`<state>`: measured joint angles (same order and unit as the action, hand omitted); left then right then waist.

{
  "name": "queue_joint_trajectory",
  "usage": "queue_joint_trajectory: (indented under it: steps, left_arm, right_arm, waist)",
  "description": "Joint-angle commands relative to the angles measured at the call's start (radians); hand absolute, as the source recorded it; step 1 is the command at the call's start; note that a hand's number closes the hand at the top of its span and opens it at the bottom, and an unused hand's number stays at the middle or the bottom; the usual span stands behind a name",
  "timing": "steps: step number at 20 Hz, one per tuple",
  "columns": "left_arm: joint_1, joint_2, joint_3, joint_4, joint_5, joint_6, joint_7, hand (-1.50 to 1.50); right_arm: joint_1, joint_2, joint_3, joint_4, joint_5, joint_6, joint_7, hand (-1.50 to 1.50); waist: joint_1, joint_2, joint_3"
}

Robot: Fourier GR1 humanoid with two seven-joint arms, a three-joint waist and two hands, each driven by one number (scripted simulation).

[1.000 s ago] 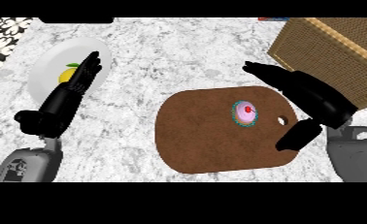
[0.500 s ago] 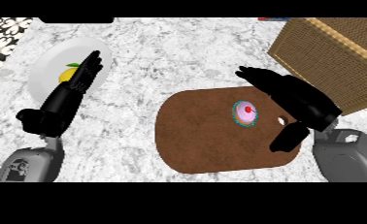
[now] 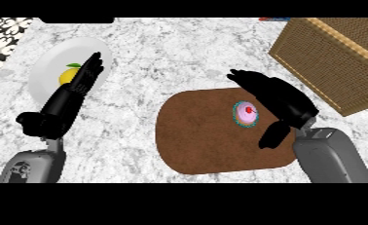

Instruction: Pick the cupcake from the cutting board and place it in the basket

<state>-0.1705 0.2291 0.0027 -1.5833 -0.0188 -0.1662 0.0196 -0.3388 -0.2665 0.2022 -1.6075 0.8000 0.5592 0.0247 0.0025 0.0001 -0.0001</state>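
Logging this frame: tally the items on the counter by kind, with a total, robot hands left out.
Cupcake: 1
Cutting board: 1
Basket: 1
Plate: 1
Lemon: 1
Total: 5

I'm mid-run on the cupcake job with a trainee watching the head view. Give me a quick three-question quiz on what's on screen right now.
1. True or false: the cupcake already sits inside the basket.
2. Which hand is beside the cupcake? A) left hand B) right hand C) neither
3. What lies on the white plate at the view's left?

Key:
1. False. It sits on the cutting board.
2. B. The right hand is open just right of the cupcake, over the board; the left hand rests open by the plate.
3. A lemon.
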Motion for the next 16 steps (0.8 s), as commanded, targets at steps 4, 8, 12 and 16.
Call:
queue_joint_trajectory:
  steps: [4, 8, 12, 16]
  left_arm:
    - [0.100, -0.002, 0.016, -0.126, 0.004, -0.035, 0.026, 0.00]
    - [0.033, -0.023, 0.025, 0.047, -0.050, -0.035, -0.080, 0.00]
    - [0.071, -0.019, 0.046, -0.055, -0.036, -0.039, -0.025, 0.00]
    - [-0.052, -0.043, 0.038, -0.038, -0.022, -0.030, 0.075, 0.00]
  right_arm:
    - [0.054, 0.027, 0.042, 0.041, 0.095, -0.037, -0.018, -1.50]
    - [-0.038, 0.056, 0.006, 0.157, 0.114, -0.045, -0.047, -1.50]
    - [0.028, 0.057, 0.020, 0.128, 0.123, -0.023, -0.061, -1.50]
    - [-0.012, 0.055, 0.037, 0.192, 0.137, 0.023, -0.079, 1.50]
  waist:
    - [0.002, -0.001, 0.000]
    - [0.000, 0.001, 0.000]
    - [0.000, -0.001, 0.000]
    - [0.000, 0.000, 0.000]
